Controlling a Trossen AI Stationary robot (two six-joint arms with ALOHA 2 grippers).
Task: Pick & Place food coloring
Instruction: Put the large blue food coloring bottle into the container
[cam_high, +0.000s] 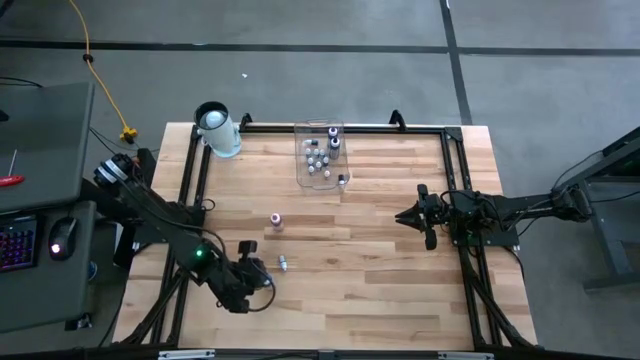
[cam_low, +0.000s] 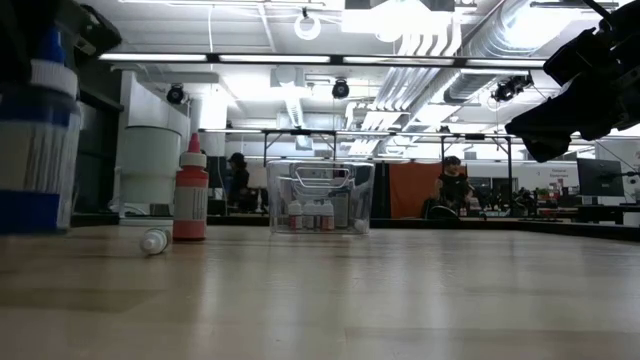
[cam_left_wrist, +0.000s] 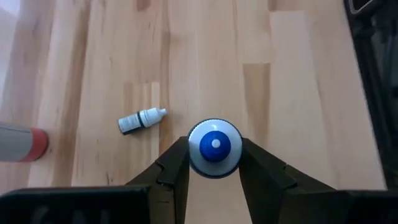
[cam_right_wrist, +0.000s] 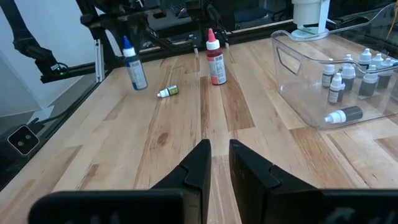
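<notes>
My left gripper (cam_high: 260, 268) (cam_left_wrist: 214, 149) is near the table's near-left part, shut on a small whitish bottle with a blue tip (cam_left_wrist: 214, 144) (cam_right_wrist: 133, 65). A tiny bottle lies on its side (cam_left_wrist: 142, 119) (cam_high: 283, 263) just beside it. A pink-red bottle (cam_high: 276, 221) (cam_right_wrist: 215, 57) stands upright on its base farther in. Several more tiny bottles sit inside the clear bin (cam_high: 320, 155) (cam_right_wrist: 348, 74). My right gripper (cam_high: 400, 216) (cam_right_wrist: 219, 149) hovers right of centre, its fingers nearly together and holding nothing. My left gripper pinches the blue-tipped bottle between its two fingers, one finger (cam_left_wrist: 180, 163) on each side of the upper body just below the cap (cam_left_wrist: 214, 167). The fingers come from above, pointing down. The bottle stays upright; its base is clear of the table.
A big white cylinder (cam_high: 217, 130) stands at the far-left corner. The bin (cam_low: 320, 195) sits at the far middle edge. A dark frame rail (cam_high: 455, 190) runs along the table's sides. Bare wood lies between the two grippers (cam_high: 350, 270).
</notes>
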